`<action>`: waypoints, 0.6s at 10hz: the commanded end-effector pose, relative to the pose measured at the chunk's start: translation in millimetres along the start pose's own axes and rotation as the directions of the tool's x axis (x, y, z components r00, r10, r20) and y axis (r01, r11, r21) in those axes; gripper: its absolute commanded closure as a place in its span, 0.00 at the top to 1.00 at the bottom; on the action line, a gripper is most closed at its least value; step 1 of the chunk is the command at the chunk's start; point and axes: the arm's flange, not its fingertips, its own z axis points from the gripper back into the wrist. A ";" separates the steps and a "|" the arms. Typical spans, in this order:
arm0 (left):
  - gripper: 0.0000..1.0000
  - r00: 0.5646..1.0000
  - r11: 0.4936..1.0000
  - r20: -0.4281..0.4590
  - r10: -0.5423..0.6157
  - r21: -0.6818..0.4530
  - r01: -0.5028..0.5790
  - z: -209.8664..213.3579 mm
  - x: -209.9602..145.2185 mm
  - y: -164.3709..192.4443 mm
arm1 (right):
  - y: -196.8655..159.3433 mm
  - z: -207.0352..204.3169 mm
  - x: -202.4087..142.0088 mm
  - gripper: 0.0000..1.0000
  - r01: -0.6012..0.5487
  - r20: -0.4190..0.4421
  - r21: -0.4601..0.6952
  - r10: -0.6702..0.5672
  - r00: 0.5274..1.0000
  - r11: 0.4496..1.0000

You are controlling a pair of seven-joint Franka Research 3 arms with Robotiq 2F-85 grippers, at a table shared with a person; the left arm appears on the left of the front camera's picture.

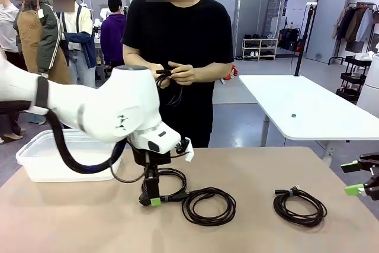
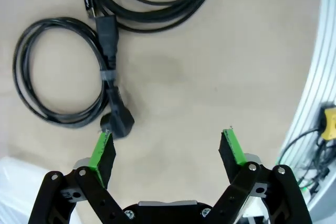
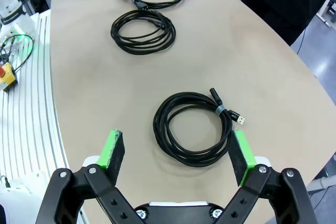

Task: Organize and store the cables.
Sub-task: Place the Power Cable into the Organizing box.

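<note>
Right under everything, table: a beige tabletop with a rounded edge, three coils lying on it.
Person: stands at the far side in a black T-shirt, both hands at waist height holding a fourth black coiled cord.
Tub: white see-through plastic tub on the table's left end; can't see inside it.
Power cord coil: thin black cord coil with a chunky round plug, left of centre. The plug pokes out just beside one left fingertip.
Middle coil: plain black cord coil, right next to the power cord coil.
USB coil: black cord coil with a small metal-tipped plug, off to the right, well apart from the other two.
Left gripper: low over the table, jaws wide apart, gripping nothing.
Right gripper: at the table's right edge, jaws spread, empty; its wrist view frames the USB coil between the fingers.
</note>
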 end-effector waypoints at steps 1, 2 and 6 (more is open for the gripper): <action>1.00 0.999 1.000 -0.026 0.024 0.012 -0.024 -12.2 24.3 14.5 | 0.4 1.0 3.4 1.00 0.012 0.012 -0.007 -0.012 1.000 1.000; 1.00 0.999 1.000 -0.037 0.019 0.004 -0.018 -21.2 30.9 20.4 | 0.4 1.0 3.4 1.00 0.012 0.012 -0.007 -0.012 1.000 1.000; 1.00 0.998 0.997 -0.031 -0.063 0.052 0.065 -47.2 34.5 39.0 | 0.4 1.0 3.4 1.00 0.012 0.012 -0.007 -0.012 1.000 1.000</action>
